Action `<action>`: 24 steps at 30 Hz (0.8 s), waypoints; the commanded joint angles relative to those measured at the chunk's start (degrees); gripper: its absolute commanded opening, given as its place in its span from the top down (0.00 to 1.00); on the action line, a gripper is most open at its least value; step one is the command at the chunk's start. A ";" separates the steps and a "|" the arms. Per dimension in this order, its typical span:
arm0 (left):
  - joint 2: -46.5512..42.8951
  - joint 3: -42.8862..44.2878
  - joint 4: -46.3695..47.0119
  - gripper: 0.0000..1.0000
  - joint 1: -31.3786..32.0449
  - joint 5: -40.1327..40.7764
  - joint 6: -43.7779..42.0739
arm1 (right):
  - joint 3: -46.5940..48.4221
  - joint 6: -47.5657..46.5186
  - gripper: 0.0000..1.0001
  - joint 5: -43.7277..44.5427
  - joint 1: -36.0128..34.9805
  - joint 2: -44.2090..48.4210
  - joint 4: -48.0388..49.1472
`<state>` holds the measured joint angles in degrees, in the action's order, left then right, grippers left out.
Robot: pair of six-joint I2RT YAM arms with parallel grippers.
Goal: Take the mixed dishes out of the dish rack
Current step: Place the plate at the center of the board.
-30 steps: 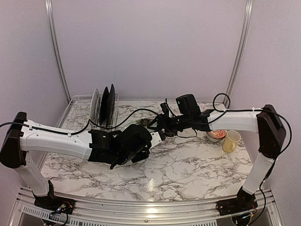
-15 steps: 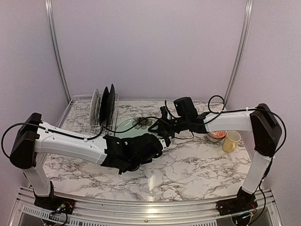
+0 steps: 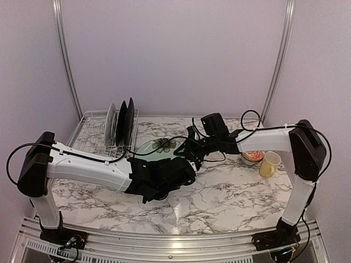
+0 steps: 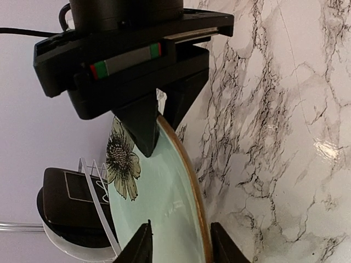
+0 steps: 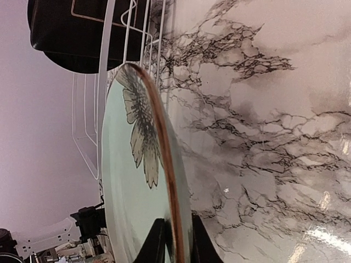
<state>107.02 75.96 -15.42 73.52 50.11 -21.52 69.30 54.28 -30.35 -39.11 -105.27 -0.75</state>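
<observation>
Change: we see the pale green plate (image 4: 159, 203) still close to the dish rack (image 3: 90, 131) | right gripper (image 4: 159, 129) pinches its far rim | left gripper (image 4: 180, 241) spread astride the near rim | we judge a handover; black plates (image 3: 127, 120) remain racked.

Robot lab test cell, plain lilac walls (image 3: 175, 55), metal frame posts (image 3: 64, 60), marble-print table (image 3: 230, 192), aluminium base rail (image 3: 164, 244).
</observation>
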 commanded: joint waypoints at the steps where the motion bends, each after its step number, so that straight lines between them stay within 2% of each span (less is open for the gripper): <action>1: -3.33 4.88 -1.76 0.54 -0.23 -1.11 3.95 | -4.50 -2.21 1.00 2.74 1.57 4.20 3.10; 5: -7.89 4.26 -3.24 0.31 -0.30 -10.72 6.94 | -11.23 -2.72 1.00 1.78 4.44 8.73 11.87; 9: -14.46 2.13 -2.21 0.14 -1.67 -23.23 8.94 | -13.31 -7.50 1.00 3.52 8.92 10.90 9.03; 11: -18.13 1.42 -1.07 0.08 -3.38 -27.57 10.61 | -13.88 -9.70 1.00 5.22 11.16 11.63 7.32; 14: -22.53 0.68 1.11 0.03 -6.85 -31.97 13.29 | -13.22 -13.81 1.00 7.84 14.21 11.26 4.12; 18: -29.30 -2.33 5.35 0.02 -12.00 -35.57 17.14 | -12.43 -17.54 1.00 6.95 18.79 9.31 4.21; 24: -40.57 -11.43 15.77 0.01 -17.24 -32.34 19.67 | -7.57 -20.90 1.00 4.45 23.54 5.09 3.14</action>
<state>71.53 68.69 -6.85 58.04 17.58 -4.78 55.79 36.73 -22.17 -17.47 -98.78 -1.02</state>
